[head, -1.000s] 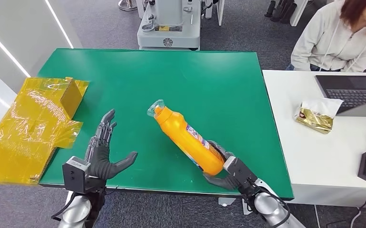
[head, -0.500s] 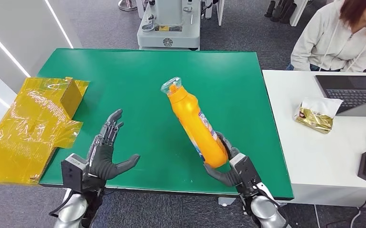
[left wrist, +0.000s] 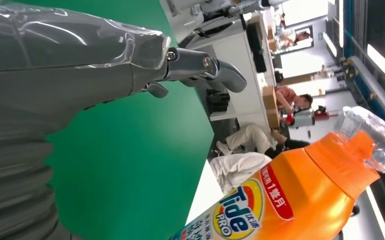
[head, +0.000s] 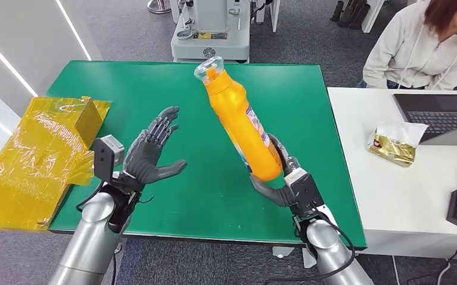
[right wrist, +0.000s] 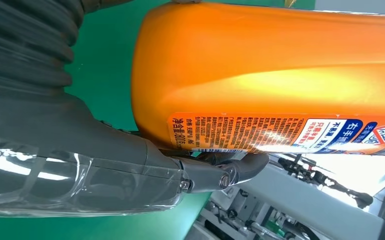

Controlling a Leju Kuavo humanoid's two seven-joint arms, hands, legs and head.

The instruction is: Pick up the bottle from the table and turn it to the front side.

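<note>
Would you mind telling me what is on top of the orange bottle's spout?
A clear plastic cap covers the spout of the orange bottle, which the right hand holds by its base above the green table. The spout shows orange through it; its opening cannot be made out.

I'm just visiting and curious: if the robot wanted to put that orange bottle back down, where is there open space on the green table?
The green table is bare along its far edge and on its right side, out to the white desk. The near middle is crowded: the right hand holds the bottle up, the open left hand hovers alongside. Yellow wrapping overlaps the left edge.
</note>
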